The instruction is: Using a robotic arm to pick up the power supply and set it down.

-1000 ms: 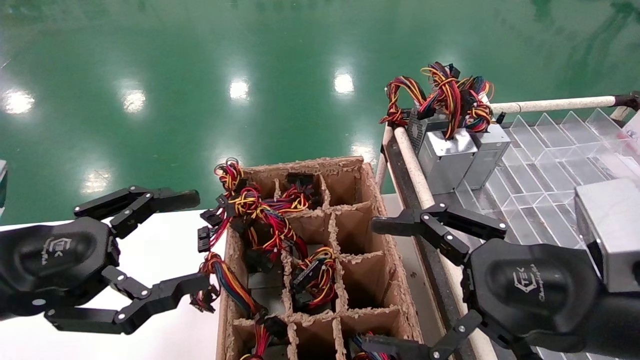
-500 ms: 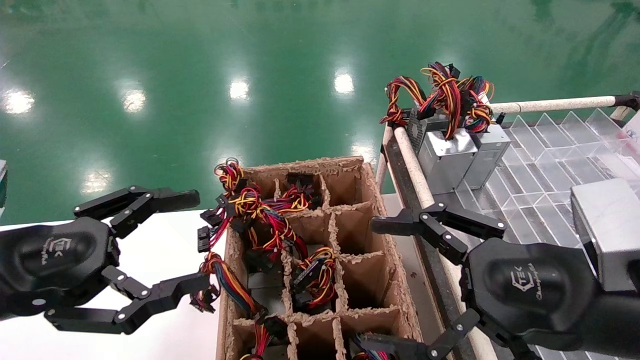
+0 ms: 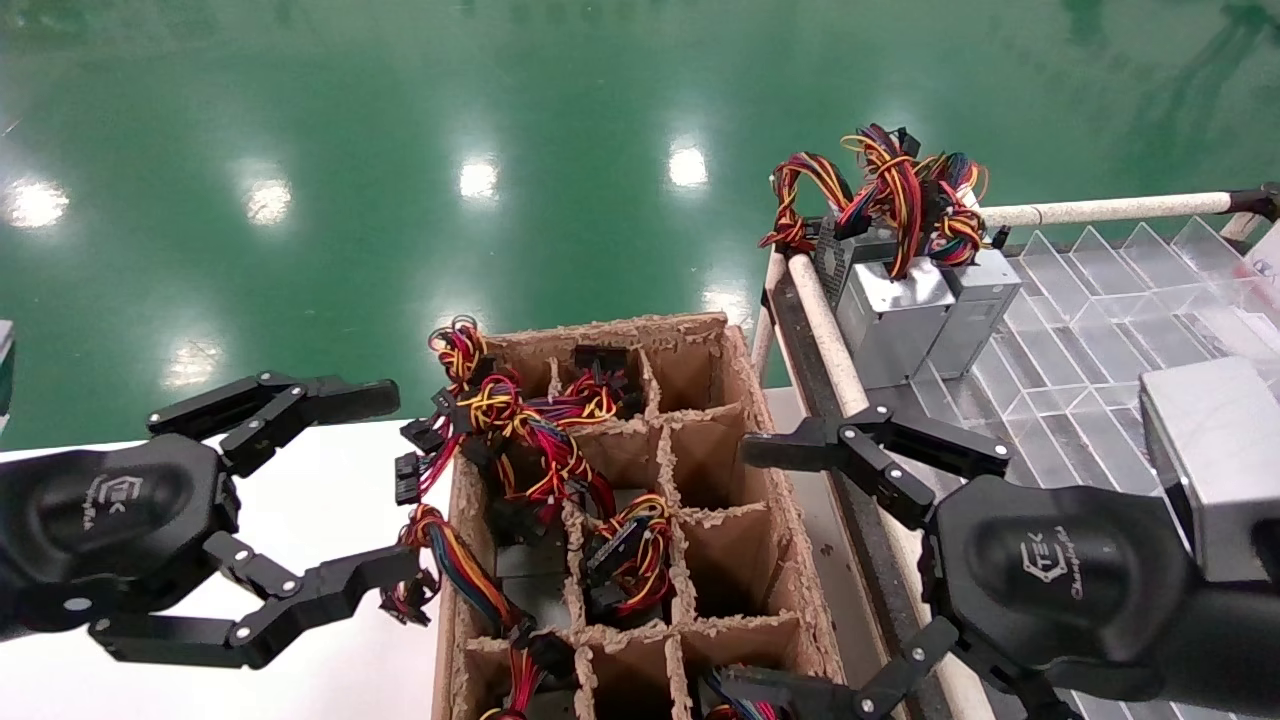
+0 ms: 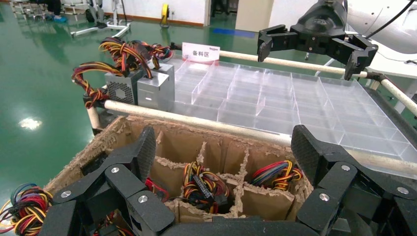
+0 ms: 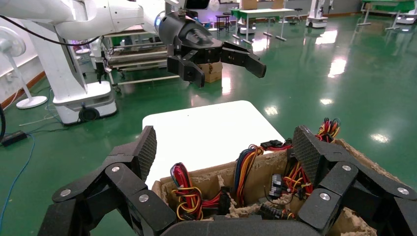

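With the right gripper [image 3: 770, 560] spread wide and empty over the cardboard box [image 3: 740, 370], the power supply [image 3: 975, 310] standing at one o'clock in the clear tray [image 3: 1100, 290], loose wires [image 3: 890, 190] could snag a finger (left gripper [image 3: 385, 490] idles open).

Dull-grey power supply [image 3: 973, 318] upright at clear tray's far corner, wire bundle on top, right claw [image 3: 800, 560] spread wide, empty.

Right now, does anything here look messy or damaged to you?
Yes. The cardboard box has ragged, torn edges on its dividers, and wire bundles spill over its left wall. Both grippers hover open, holding nothing.
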